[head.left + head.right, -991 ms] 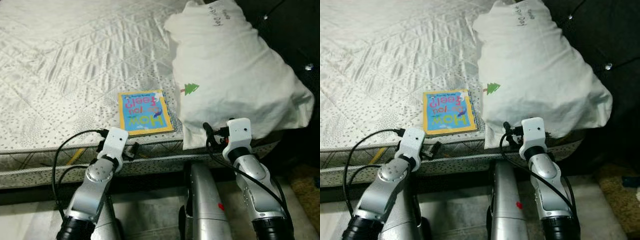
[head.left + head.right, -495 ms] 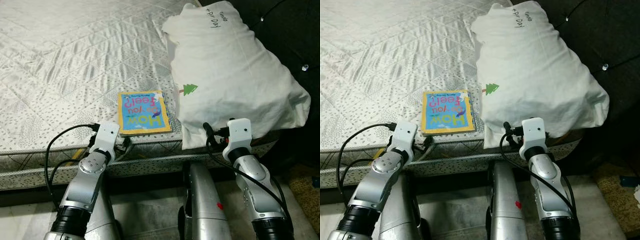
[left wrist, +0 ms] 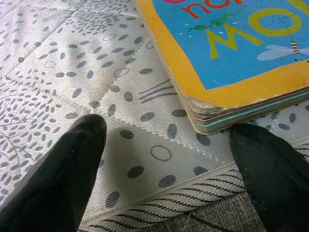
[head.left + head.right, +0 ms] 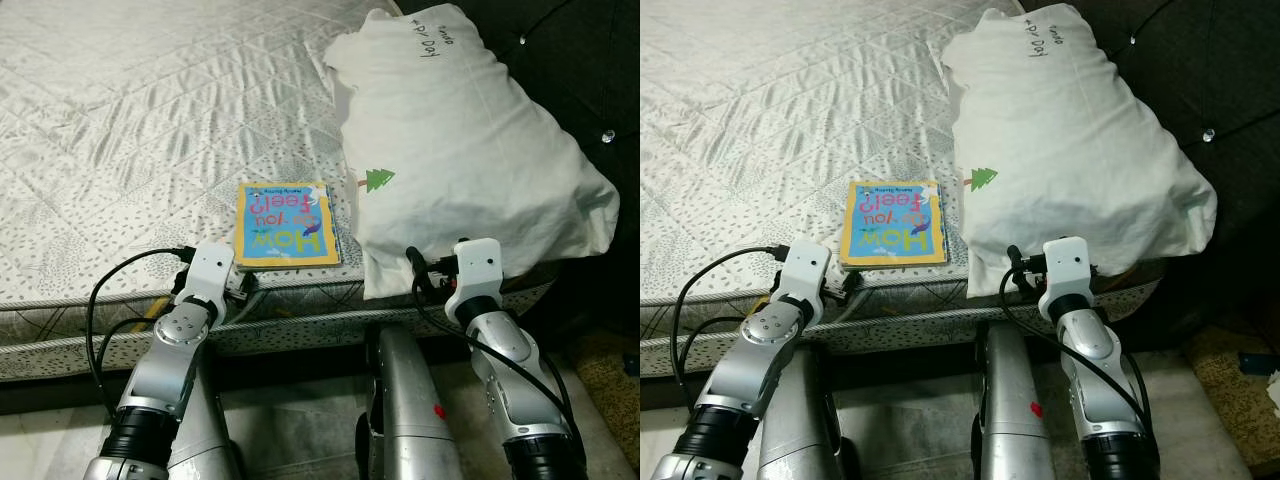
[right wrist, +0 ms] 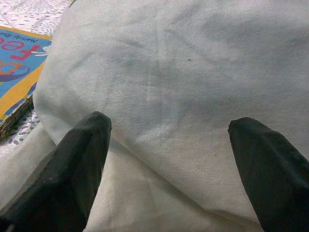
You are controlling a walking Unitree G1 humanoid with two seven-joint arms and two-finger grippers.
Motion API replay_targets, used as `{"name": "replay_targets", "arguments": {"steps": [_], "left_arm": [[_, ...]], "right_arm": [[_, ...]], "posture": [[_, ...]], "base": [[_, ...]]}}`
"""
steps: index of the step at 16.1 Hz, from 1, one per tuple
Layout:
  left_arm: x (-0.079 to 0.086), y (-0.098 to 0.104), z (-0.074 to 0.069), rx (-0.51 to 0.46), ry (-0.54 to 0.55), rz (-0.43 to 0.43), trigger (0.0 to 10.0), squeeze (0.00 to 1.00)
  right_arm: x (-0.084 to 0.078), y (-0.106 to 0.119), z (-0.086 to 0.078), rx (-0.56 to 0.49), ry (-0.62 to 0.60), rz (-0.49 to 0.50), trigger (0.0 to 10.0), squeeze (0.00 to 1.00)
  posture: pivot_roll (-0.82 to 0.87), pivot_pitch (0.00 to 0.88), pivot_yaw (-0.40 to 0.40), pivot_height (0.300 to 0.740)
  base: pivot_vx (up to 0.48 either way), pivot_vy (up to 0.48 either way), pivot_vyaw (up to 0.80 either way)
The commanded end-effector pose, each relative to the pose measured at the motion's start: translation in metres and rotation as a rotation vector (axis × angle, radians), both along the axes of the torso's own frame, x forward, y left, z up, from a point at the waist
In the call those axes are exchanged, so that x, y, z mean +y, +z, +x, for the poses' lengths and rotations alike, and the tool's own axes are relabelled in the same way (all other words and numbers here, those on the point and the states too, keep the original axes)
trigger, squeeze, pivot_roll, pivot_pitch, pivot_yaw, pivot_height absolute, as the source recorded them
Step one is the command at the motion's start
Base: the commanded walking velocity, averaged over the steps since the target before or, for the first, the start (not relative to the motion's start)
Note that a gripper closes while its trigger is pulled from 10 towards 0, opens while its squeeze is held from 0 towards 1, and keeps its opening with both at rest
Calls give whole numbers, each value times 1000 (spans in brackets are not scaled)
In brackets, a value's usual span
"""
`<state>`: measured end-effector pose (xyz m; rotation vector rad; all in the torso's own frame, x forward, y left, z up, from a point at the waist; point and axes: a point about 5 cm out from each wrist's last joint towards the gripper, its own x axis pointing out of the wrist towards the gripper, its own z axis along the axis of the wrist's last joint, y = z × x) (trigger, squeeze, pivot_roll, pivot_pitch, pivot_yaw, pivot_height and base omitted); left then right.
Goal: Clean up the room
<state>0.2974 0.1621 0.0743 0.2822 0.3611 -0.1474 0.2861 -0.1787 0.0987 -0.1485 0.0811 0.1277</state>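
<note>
Left tool (image 3: pixel 164 159) spread at the bed (image 4: pixel 120 120) edge, lower centre, lined up on the book (image 4: pixel 286 223) corner. Right tool (image 5: pixel 169 159) spread against the pillow (image 4: pixel 460 150).

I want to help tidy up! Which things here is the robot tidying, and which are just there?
For tidying:
book, by the open left gripper
pillow, by the open right gripper

Just there:
mattress
dark headboard

Both eye views look down from the head over the bed's (image 4: pixel 120 150) near edge, sharing book (image 4: pixel 285 223) and pillow (image 4: pixel 460 150), while each wrist view sits close behind its claw, facing them.
</note>
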Motion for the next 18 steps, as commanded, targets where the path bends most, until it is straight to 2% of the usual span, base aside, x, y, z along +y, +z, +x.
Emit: {"name": "replay_targets", "arguments": {"steps": [1,3,7,11,12,14,15,16,17,18], "left_arm": [[7,-5,-1,21,34,13,10000,0],[3,-1,-2,2,28,10,10000,0],[-17,5,-13,-25,-21,-10,10000,0],[-26,13,-15,-56,-64,-7,10000,0],[-27,18,-14,-88,-73,0,10000,0],[-25,40,-9,-252,-23,10,10000,0],[-18,52,-7,-365,31,77,10000,0],[-9,60,-9,-433,82,71,10000,0],[3,64,-10,-468,141,75,10000,0],[10,65,-13,-478,170,77,10000,0]], "right_arm": [[-2,1,2,-7,-12,-5,10000,0],[-1,0,4,-9,-11,-4,10000,0],[3,2,12,-25,0,-2,10000,0],[10,8,29,-55,15,2,10000,0],[15,11,35,-64,25,-7,10000,0],[28,12,48,-41,49,35,10000,0],[35,16,55,-47,59,52,10000,0],[43,20,60,-64,69,75,10000,0],[46,24,65,-95,55,65,10000,0],[41,26,68,-109,2,36,10000,0]], "posture": [[-3,91,-11,471],[3,81,-11,471],[19,52,-11,471],[48,0,-21,471],[61,0,-27,471],[81,0,-32,471],[94,0,-34,471],[108,0,-33,471],[121,0,-31,471],[128,0,-32,471]], "base": [[0,0,0],[0,0,0],[0,0,0],[0,0,0],[0,0,0],[0,0,0],[0,0,0],[0,0,0],[0,0,0],[0,0,0]]}}
